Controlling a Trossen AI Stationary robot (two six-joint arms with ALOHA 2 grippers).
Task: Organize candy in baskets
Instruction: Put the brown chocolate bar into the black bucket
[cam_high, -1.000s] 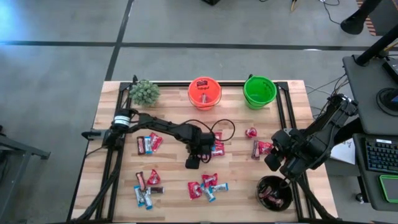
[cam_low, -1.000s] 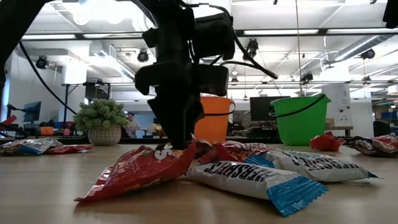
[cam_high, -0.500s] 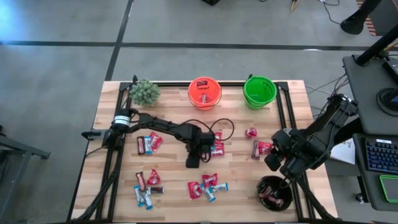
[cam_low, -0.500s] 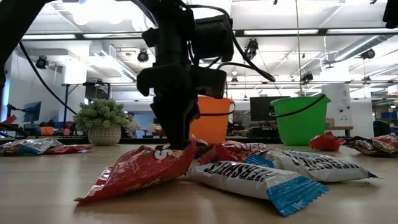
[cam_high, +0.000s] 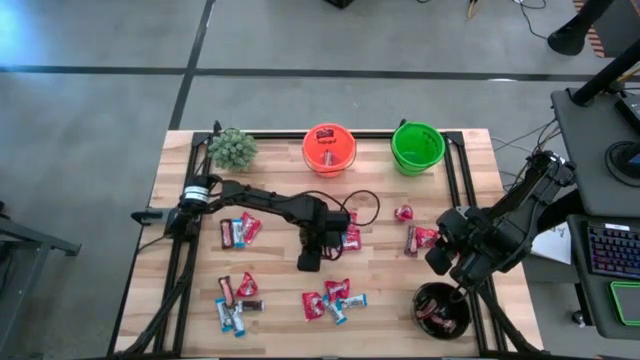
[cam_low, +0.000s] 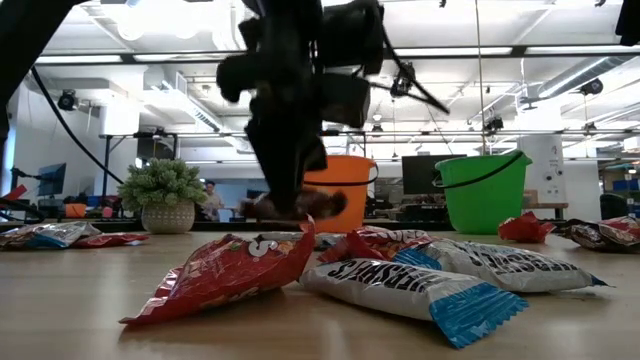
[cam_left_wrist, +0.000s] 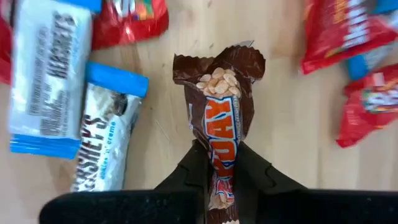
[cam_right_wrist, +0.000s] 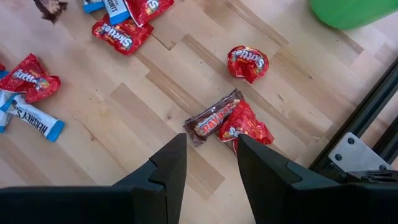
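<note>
Although your left gripper (cam_left_wrist: 219, 171) has closed around the middle of the brown candy bar (cam_left_wrist: 219, 106), lifted just above the table's middle, it may slip out, probably before the orange bucket; the right gripper (cam_right_wrist: 210, 158) waits open, empty.

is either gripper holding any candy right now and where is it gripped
The left gripper pinches a dark brown wrapped candy bar around its middle. The right gripper is open and holds nothing.
</note>
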